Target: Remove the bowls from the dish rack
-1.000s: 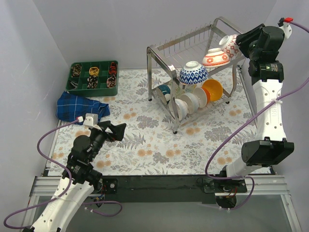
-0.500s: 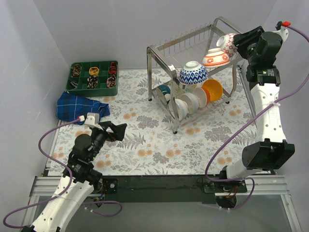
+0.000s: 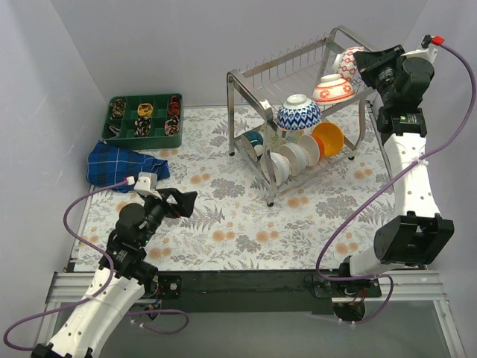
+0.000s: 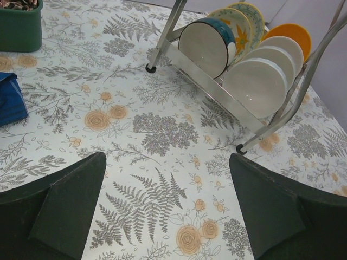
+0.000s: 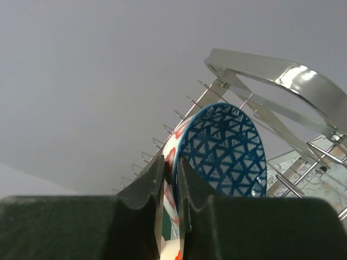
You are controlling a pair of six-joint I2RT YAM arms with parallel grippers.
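The steel dish rack [image 3: 246,77] stands at the back right of the table. My right gripper [image 3: 363,66] is shut on the rim of a red-white patterned bowl [image 3: 348,63] with a blue lattice inside [image 5: 225,151], held tilted at the rack's upper right end. Another red-white bowl [image 3: 333,89] and a blue-white bowl [image 3: 299,112] rest on the upper shelf. The orange bowl [image 3: 329,138], white bowls [image 3: 296,157] and teal bowl [image 3: 253,139] stand on the lower shelf. My left gripper [image 3: 182,201] is open and empty over the floral table, left of the rack.
A green compartment tray [image 3: 145,115] sits at the back left, with a blue checked cloth [image 3: 119,164] in front of it. Grey walls close in on both sides and behind the rack. The rack's feet [image 4: 149,69] stand on the floral mat.
My right gripper has lifted the red-white bowl slightly up and back off the upper shelf. The left arm has barely moved.
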